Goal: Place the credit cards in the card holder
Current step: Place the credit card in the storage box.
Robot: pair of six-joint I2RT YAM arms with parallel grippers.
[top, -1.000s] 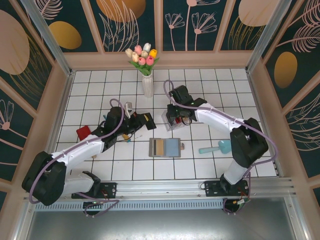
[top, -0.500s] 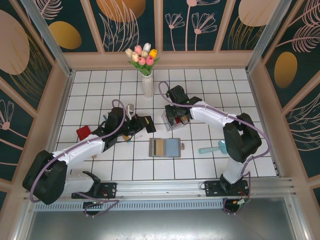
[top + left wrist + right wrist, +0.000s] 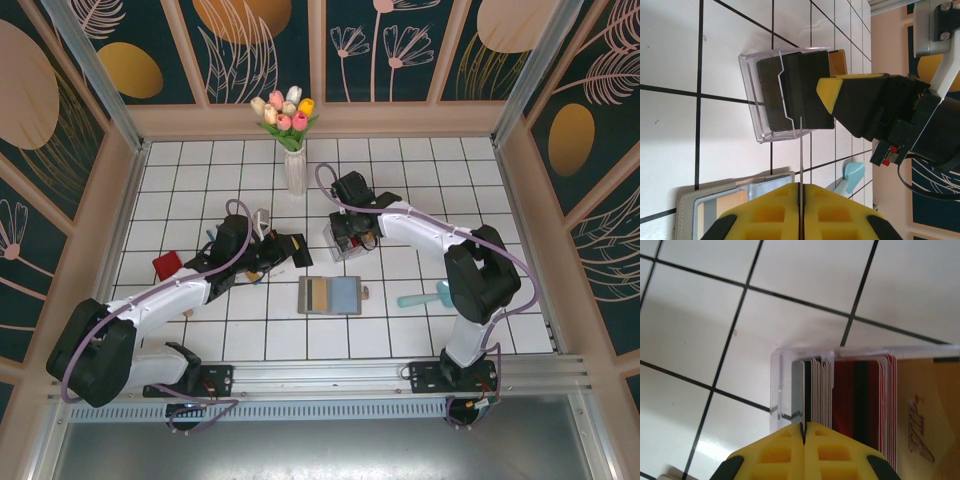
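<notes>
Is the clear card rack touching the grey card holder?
Apart. The left wrist view shows a strip of bare white tile between the clear rack and the card holder; the top view agrees.

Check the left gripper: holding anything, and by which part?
A thin card, seen edge-on, pinched by one edge in the shut left gripper.

A staged robot test cell in a lab, not a lived-in room. Across the bottom of the top view runs a bare aluminium rail [image 3: 330, 378] with both arm bases bolted to it. The white tiled tabletop [image 3: 420, 170] is boxed in by wood-framed panels [image 3: 262, 50] of dark floral print (pure backdrop), and a vase of tulips [image 3: 295, 168] stands at upper centre.
</notes>
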